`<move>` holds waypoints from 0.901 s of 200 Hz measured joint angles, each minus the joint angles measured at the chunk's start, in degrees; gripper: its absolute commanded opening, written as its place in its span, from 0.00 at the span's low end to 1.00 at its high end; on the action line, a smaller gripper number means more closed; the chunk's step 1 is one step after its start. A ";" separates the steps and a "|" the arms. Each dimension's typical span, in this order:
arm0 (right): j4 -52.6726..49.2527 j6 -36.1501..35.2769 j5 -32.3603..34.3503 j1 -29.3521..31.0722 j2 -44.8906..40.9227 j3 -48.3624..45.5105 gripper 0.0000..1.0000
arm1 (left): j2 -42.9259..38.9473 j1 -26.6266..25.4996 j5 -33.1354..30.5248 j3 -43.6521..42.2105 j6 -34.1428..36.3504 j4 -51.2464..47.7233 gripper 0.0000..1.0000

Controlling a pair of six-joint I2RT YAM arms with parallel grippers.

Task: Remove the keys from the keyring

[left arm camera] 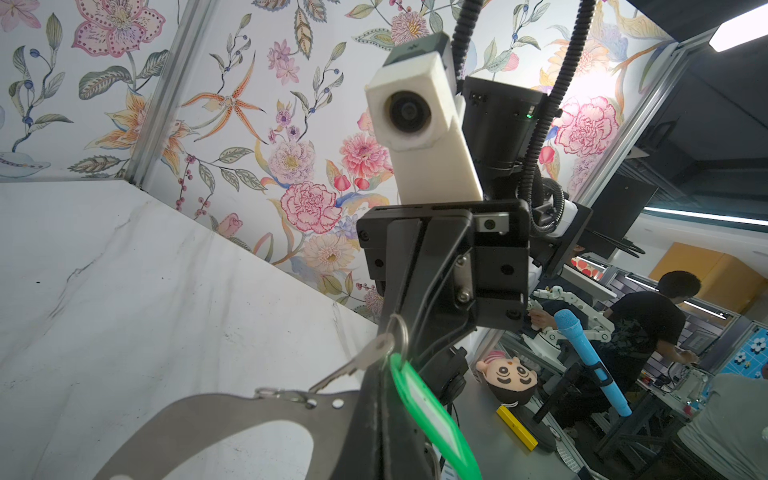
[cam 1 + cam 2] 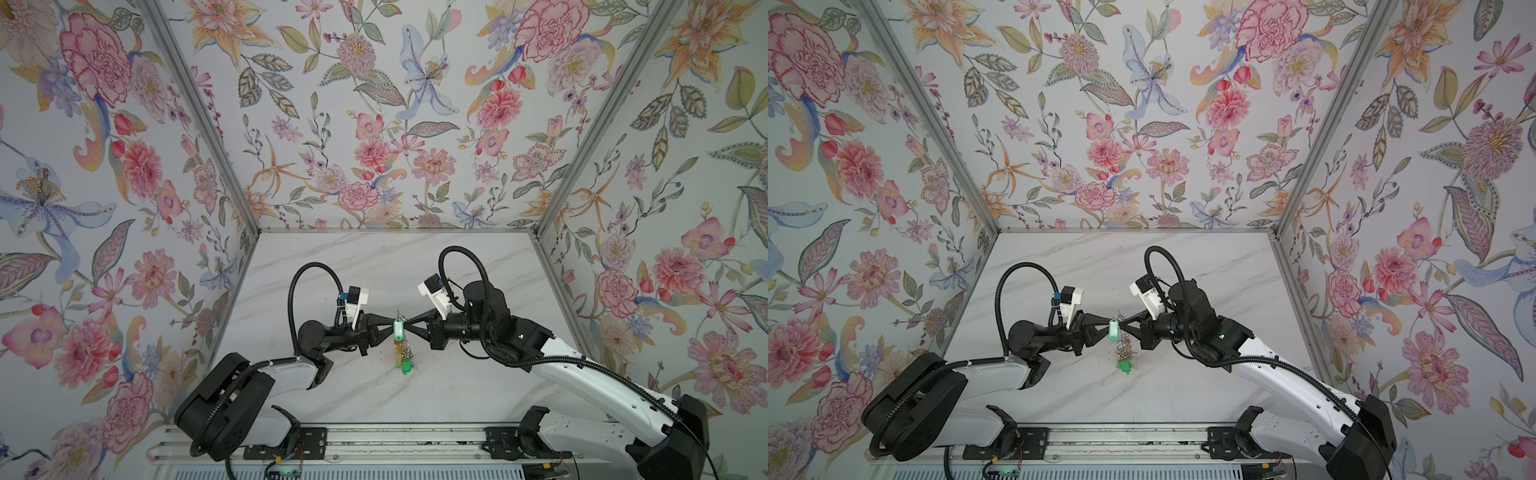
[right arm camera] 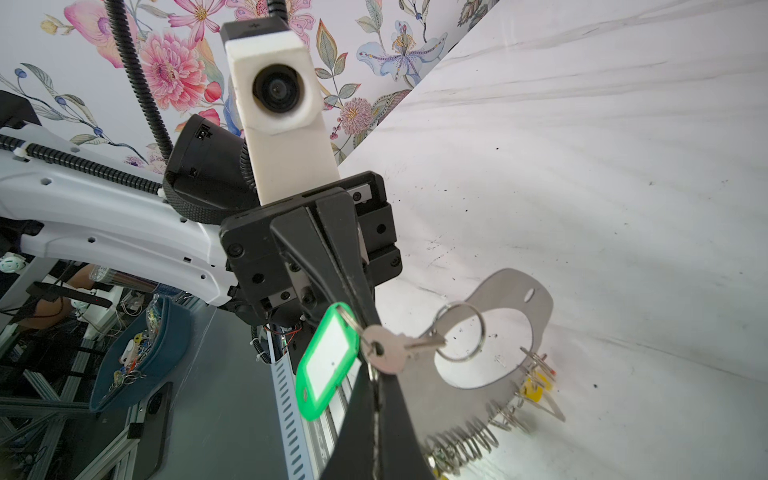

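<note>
**Handover set up: both grippers closed, keyring held in the air.**

The left gripper (image 2: 390,329) is clamped on the rim of the keyring (image 1: 208,424). This grip appears about to open, leaving the plate to the right gripper. The right gripper (image 2: 412,323) meets it tip to tip at the keyring, jaws together on its plate. The opposed grips suit passing the keyring from the left gripper to the right. The tag (image 2: 399,326) hangs loose beside the tips, clear of both grips. Whether the key's small ring is threaded on the keyring rim cannot be told. The other keys (image 2: 404,358) dangle from the keyring's lower rim. The table (image 2: 457,395) lies beneath the keyring, and contact between it and the lowest tag cannot be told.
</note>
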 measured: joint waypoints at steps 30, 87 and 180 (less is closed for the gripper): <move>-2.91 -0.81 0.87 0.39 0.00 1.38 0.00 | 0.57 -0.04 -0.52 -0.17 0.72 0.28 0.33; -16.31 -5.09 6.80 1.95 1.70 9.29 0.00 | 1.31 1.18 -3.93 -3.82 2.78 0.48 0.50; -41.44 -11.04 32.44 12.94 24.68 30.10 0.00 | -2.91 5.25 -7.23 -10.93 10.36 0.28 0.52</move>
